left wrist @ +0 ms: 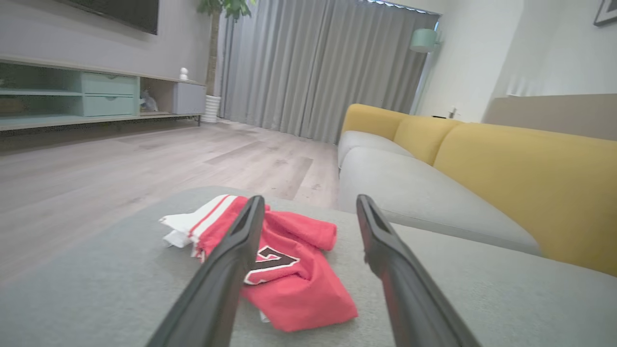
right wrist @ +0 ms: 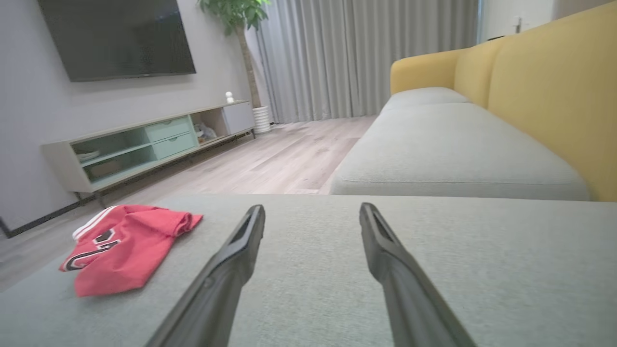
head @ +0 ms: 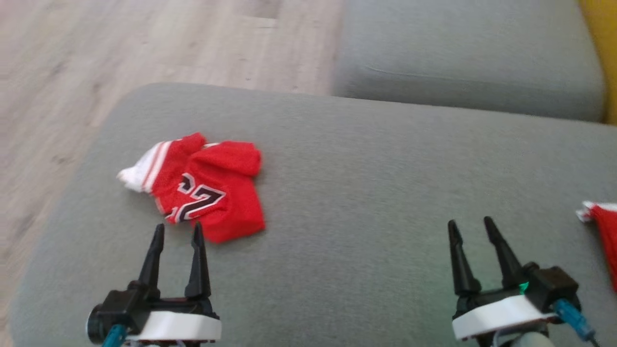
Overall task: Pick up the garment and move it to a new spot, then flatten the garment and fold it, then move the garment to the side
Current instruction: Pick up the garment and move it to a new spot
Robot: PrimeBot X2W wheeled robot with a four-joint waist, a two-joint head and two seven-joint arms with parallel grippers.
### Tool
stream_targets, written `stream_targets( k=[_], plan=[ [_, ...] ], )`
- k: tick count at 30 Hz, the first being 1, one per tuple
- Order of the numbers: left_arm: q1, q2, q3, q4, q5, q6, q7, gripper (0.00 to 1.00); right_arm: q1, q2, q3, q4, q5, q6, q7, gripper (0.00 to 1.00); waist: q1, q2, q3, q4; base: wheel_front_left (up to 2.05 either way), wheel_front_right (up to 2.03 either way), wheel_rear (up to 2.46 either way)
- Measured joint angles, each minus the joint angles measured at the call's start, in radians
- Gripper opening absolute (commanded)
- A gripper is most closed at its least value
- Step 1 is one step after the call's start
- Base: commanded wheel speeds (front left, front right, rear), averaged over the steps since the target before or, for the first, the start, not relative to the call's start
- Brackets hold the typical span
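At the left of the head view, pale wood floor (head: 72, 72) borders the grey cushion (head: 361, 193).

Garment (head: 212, 193): red jersey, white striped trim, dark numeral. Lies crumpled at left-centre of the frame, one sleeve flopped over the body.

Left tool (head: 178, 226), lower left: jaws spread wide, nothing held. Tips sit just at the garment's near hem; whether they touch it I cannot tell.

Right tool (head: 471, 221), lower right: jaws likewise wide apart, nothing between them. It is over bare cushion, well apart from the garment.

Far right edge: a second red piece (head: 605, 236) with white trim, cut off by the frame. What it is cannot be told.

Progress, as judged: nothing completed. Garment is neither gripped, flattened nor folded. Pick-up looks to be the step in hand. Moving, flattening, folding and setting aside all remain.

View comparison:
- Head view gives the layout from above, with both tools together.
- Left wrist view looks low along its fingers (left wrist: 226, 270). The garment (left wrist: 303, 289) lies ahead between them, the left finger crossing in front of the numeral. The bunched height of the fabric reads here. This view adds the yellow backrest (left wrist: 530, 183) and grey curtain (left wrist: 313, 67).
- Right wrist view puts the garment (right wrist: 125, 246) at lower left, off that tool's line. It adds a wall screen (right wrist: 120, 38) above a low cabinet (right wrist: 144, 144).
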Motion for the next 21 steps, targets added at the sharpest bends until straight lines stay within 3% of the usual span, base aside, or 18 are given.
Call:
stream_targets(
  k=[13, 21],
  plan=[
    [0.001, 0.000, 0.066, -0.002, 0.025, -0.010, 0.000, 1.00, 0.010, 0.000, 0.067, -0.007, 0.031, 0.000, 0.000, 1.00, 0.0000, 0.0000, -0.027, 0.189, 0.00, 0.00, 0.00],
    [0.005, 0.000, 0.089, -0.014, 0.028, -0.017, 0.000, 1.00, 0.010, 0.000, 0.088, -0.005, 0.030, 0.000, 0.000, 1.00, 0.0001, 0.0000, -0.027, 0.242, 0.00, 0.00, 0.00]
  ],
)
